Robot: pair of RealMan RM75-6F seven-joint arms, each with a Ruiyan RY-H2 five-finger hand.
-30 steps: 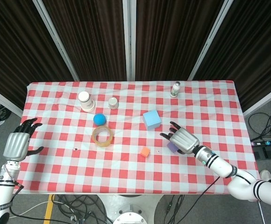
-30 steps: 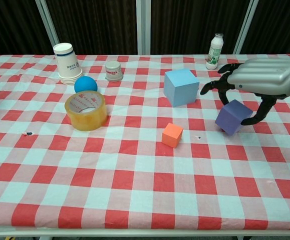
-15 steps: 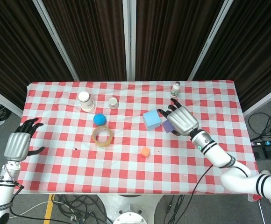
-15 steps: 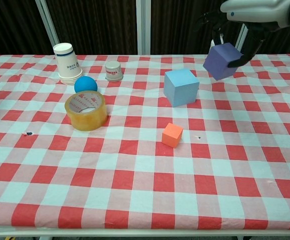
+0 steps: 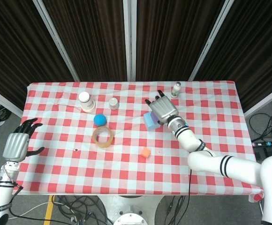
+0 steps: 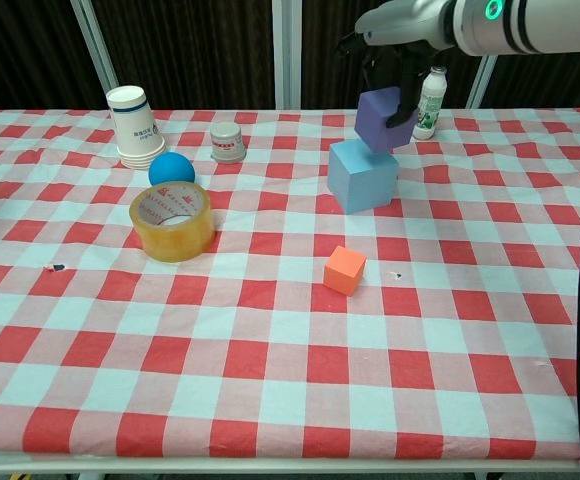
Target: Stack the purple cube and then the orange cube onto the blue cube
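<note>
Chest view: my right hand [image 6: 395, 50] grips the purple cube [image 6: 383, 118] by its sides (looks light, rigid foam) over the blue cube [image 6: 362, 174]; left hand [image 5: 18, 143] idle, holding nothing.

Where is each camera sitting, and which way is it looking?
Head view: sits high above the near edge, looking down on the red-checked table; shows both arms, the left hand off the table's edge, the right hand over the light blue cube.
Chest view: sits low at the near edge, looking across the tabletop toward the dark curtains; shows only the right arm, its hand holding the purple cube.
Both share the small orange cube, the roll of yellow tape and the blue ball.
</note>
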